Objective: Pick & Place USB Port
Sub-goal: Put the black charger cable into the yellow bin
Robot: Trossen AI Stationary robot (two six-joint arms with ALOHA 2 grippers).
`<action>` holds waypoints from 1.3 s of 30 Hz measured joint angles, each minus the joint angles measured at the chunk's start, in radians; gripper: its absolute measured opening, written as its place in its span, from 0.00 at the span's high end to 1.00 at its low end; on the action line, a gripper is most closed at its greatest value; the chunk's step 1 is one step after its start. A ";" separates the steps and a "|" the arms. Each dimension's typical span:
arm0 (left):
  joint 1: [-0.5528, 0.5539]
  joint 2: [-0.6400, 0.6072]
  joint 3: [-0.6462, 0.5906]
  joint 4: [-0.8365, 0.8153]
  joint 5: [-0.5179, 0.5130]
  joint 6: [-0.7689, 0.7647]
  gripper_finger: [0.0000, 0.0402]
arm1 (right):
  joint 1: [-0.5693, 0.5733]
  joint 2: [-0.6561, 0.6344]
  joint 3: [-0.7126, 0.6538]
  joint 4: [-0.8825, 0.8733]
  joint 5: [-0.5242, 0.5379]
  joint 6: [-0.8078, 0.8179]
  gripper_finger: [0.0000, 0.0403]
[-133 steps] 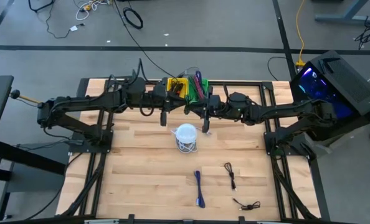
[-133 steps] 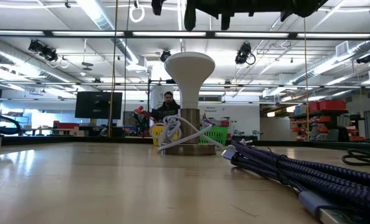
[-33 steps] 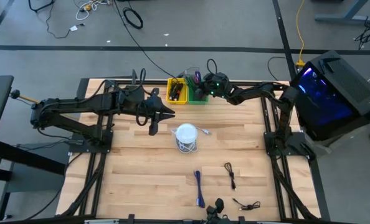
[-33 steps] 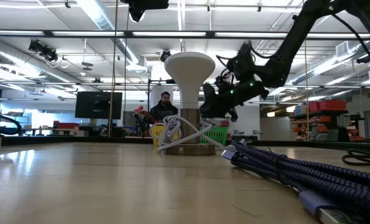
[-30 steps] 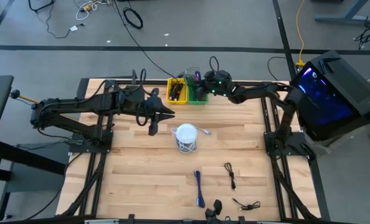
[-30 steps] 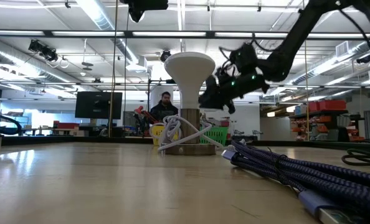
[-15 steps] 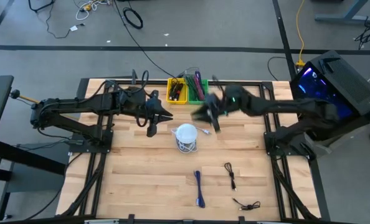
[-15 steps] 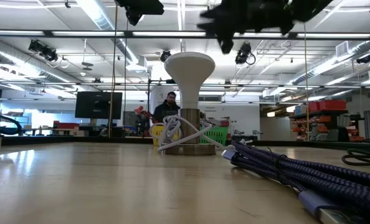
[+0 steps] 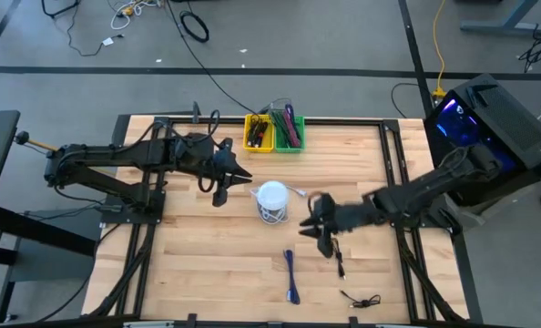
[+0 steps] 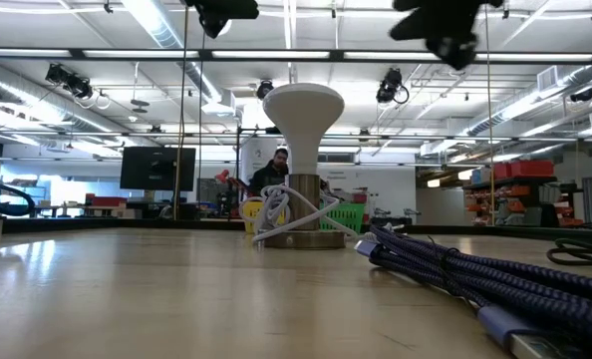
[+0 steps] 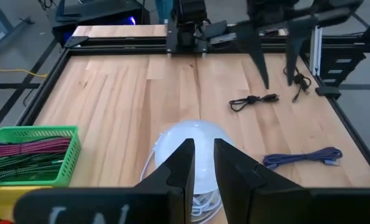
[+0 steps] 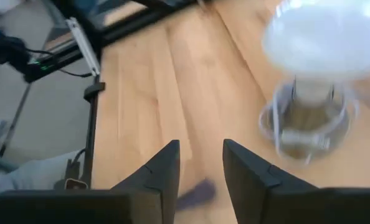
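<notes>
Two arms over the wooden surface. Left to right, high view:

Left end effector sits just left of the white mushroom-shaped stand, raised above the surface. In the left wrist view its fingers show a narrow gap with nothing between them; the stand's white dome lies just beyond the tips.

White stand: near the middle of the surface, with a white cable wound around its base and one end trailing off to the right. Low view shows the cable looped around the foot of the stand.

Yellow bin and green bin touch side by side at the far edge, behind the stand. The green bin holds braided cables.

Blue USB cable: lies bundled on the surface, on the near side of the stand, untouched.

Right end effector hovers to the right of the stand and just beyond the blue cable, beside the black cable. In the right wrist view its fingers stand apart and hold nothing; the view is motion-blurred, with the stand ahead.

A second black cable lies coiled near the front right corner, well apart from both end effectors.

Black cabinet with lit blue panel stands off the right edge.
</notes>
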 joint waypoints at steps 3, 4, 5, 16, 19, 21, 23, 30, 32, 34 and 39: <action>-0.008 0.000 0.000 0.000 -0.008 0.001 0.84 | 0.081 0.025 0.000 -0.075 0.105 0.169 0.69; -0.009 0.000 0.000 0.000 -0.008 0.001 0.84 | 0.103 0.037 0.000 -0.087 0.123 0.222 0.69; -0.009 0.000 0.000 0.000 -0.008 0.001 0.84 | 0.126 0.050 0.000 -0.098 0.138 0.275 0.69; -0.008 0.000 0.000 0.000 -0.011 0.010 0.84 | 0.219 0.256 0.000 -0.157 0.031 0.653 0.72; -0.008 0.000 0.000 0.000 -0.011 0.011 0.84 | 0.218 0.261 0.000 -0.164 0.034 0.691 0.74; -0.008 0.000 0.000 0.000 -0.011 0.011 0.84 | 0.218 0.262 0.000 -0.202 0.032 0.731 0.76; -0.008 0.000 0.000 -0.004 -0.011 0.011 0.84 | 0.218 0.262 0.000 -0.236 0.013 0.767 0.78; -0.008 0.000 0.000 -0.010 -0.011 0.011 0.84 | 0.217 0.263 0.000 -0.347 -0.088 0.843 0.79; -0.008 0.000 0.000 -0.015 -0.011 0.011 0.84 | 0.217 0.263 0.000 -0.361 -0.093 0.857 0.79; -0.008 0.000 0.000 -0.016 -0.011 0.011 0.84 | 0.217 0.263 0.000 -0.378 -0.097 0.864 0.79; -0.008 0.000 0.000 -0.025 -0.011 0.011 0.84 | 0.217 0.263 0.000 -0.451 -0.131 0.926 0.77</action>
